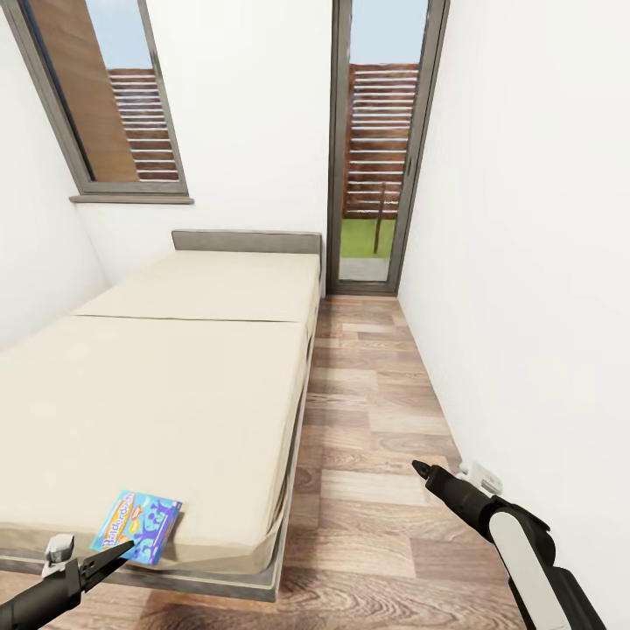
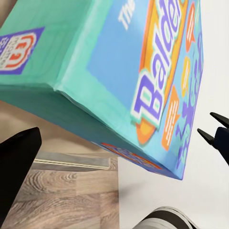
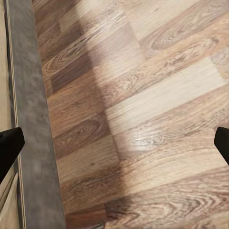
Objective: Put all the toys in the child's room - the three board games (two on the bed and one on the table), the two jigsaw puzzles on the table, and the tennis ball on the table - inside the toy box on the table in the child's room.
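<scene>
A teal and blue board game box [image 1: 137, 525] with orange lettering lies at the near corner of the bed [image 1: 175, 385], and its lower edge hangs past the mattress. My left gripper [image 1: 122, 551] is right against that edge. In the left wrist view the box [image 2: 143, 71] looms tilted just beyond the open gripper [image 2: 119, 136], whose fingers [image 2: 16, 167] stand apart and clear of it. My right gripper [image 1: 418, 468] hangs open over the wooden floor, in the right wrist view [image 3: 114, 143] too. The toy box, the table and the other toys are out of view.
The beige bed runs along the left wall under a window [image 1: 114, 105]. A strip of wooden floor [image 1: 376, 420] leads between the bed and the white right wall to a glass door [image 1: 376, 175]. The grey bed frame [image 3: 33, 119] borders the floor beside my right gripper.
</scene>
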Controlling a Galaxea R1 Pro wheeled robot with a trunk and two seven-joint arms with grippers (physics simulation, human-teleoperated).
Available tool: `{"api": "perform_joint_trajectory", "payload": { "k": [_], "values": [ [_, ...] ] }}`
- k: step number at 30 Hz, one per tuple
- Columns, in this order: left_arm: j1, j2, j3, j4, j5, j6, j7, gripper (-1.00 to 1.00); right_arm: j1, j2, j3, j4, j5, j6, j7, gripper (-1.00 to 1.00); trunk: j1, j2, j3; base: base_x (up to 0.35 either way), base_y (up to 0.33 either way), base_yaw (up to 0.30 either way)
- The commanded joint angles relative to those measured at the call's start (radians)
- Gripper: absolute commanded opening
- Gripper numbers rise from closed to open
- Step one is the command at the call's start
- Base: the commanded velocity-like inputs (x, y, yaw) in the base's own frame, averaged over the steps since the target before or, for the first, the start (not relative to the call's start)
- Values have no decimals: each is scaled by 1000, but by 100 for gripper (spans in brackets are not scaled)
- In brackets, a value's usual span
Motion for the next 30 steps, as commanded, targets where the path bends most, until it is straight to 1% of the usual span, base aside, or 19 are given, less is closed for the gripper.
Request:
{"api": "perform_joint_trajectory", "payload": {
  "k": [1, 17, 18, 28, 30],
  "values": [
    [-10, 0, 11, -1, 8, -13, 3, 100, -1, 0, 0, -2, -10, 3, -9, 100, 0, 0, -1, 0, 0, 0],
    [-10, 0, 11, -1, 9, -13, 2, 100, -1, 0, 0, -3, -10, 3, -9, 100, 0, 0, -1, 0, 0, 0],
    [-9, 0, 11, -1, 9, -13, 2, -100, -1, 0, 0, -3, -10, 3, -9, 100, 0, 0, -1, 0, 0, 0],
    [-10, 0, 11, -3, 10, -13, -1, -100, -1, 0, 0, -3, -10, 3, -9, 100, 0, 0, -1, 0, 0, 0],
    [-9, 0, 11, -4, 10, -13, -1, -100, -1, 0, 0, -3, -10, 3, -9, 100, -8, 14, 6, 0, 0, 0]
  ]
}}
